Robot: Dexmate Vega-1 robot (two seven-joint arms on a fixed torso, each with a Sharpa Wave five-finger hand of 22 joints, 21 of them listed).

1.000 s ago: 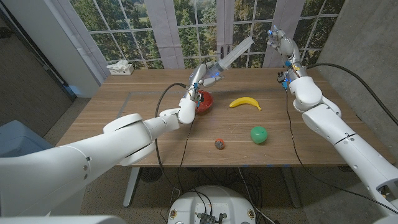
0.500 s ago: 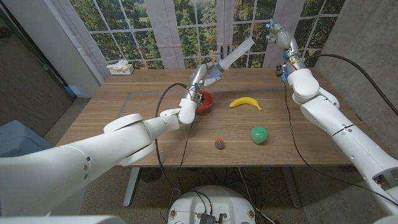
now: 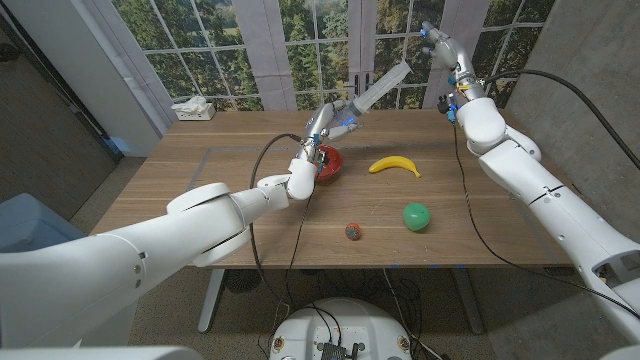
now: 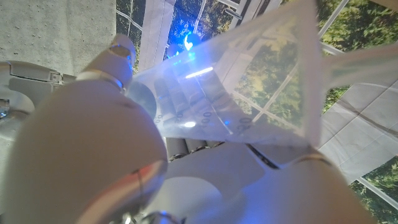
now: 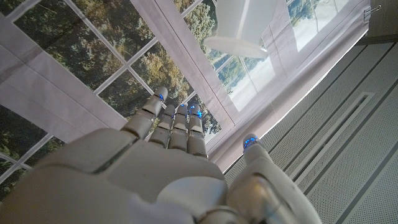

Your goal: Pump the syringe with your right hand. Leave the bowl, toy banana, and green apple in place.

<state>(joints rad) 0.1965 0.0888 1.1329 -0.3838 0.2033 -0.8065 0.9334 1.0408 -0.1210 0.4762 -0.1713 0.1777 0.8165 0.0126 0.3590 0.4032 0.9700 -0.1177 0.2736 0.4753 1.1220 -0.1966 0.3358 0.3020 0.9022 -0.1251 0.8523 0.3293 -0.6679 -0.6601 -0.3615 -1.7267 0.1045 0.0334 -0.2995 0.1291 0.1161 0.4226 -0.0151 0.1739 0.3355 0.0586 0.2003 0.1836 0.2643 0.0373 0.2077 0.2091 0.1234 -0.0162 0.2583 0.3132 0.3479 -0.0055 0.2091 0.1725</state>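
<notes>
My left hand (image 3: 325,125) grips a clear plastic syringe (image 3: 378,88) above the red bowl (image 3: 327,163), with the plunger end pointing up toward the window. In the left wrist view the syringe barrel (image 4: 230,106) lies across my left hand (image 4: 93,155). My right hand (image 3: 440,45) is raised high at the back right, fingers apart and empty, a short way right of the plunger end. The right wrist view has my right hand (image 5: 168,168) open with the plunger's flat end (image 5: 239,37) beyond its fingertips. A yellow toy banana (image 3: 394,165) and green apple (image 3: 416,216) lie on the table.
A small red-and-dark ball (image 3: 353,231) lies near the table's front edge. A white tissue box (image 3: 194,109) sits at the back left corner. Black cables run along both arms. Windows stand behind the wooden table (image 3: 200,190).
My right hand has risen and moved left, closer to the syringe's plunger end. The left hand and syringe have stayed where they were.
</notes>
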